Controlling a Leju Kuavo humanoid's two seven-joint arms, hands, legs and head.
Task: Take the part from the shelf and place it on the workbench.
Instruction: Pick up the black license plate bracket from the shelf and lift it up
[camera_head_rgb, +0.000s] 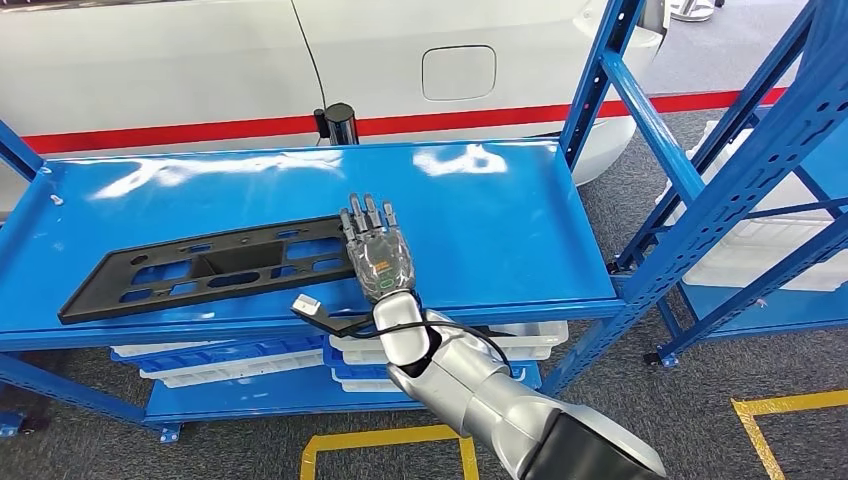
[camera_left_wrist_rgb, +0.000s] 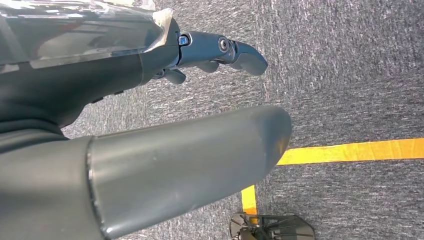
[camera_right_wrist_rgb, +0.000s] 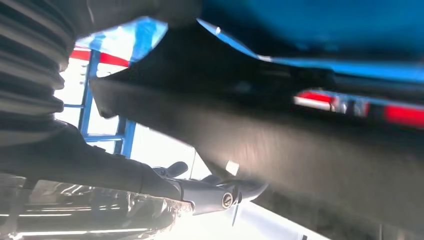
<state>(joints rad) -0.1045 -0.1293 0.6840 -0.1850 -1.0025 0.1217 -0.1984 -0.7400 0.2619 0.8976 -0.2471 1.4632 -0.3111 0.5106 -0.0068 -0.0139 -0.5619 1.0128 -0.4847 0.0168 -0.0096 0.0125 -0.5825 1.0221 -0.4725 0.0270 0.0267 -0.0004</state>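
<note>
Black plastic part (camera_head_rgb: 215, 268) is laid flat on the blue shelf (camera_head_rgb: 480, 220) — its right end is covered by the right hand (camera_head_rgb: 378, 255), fingers spread flat; whether it is gripped cannot be told.

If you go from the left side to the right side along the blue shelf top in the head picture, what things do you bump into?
Long flat black plastic part → right robot hand, its fingers lying over the part's right end → bare shiny blue metal shelf top → slanted blue metal rack post.
</note>
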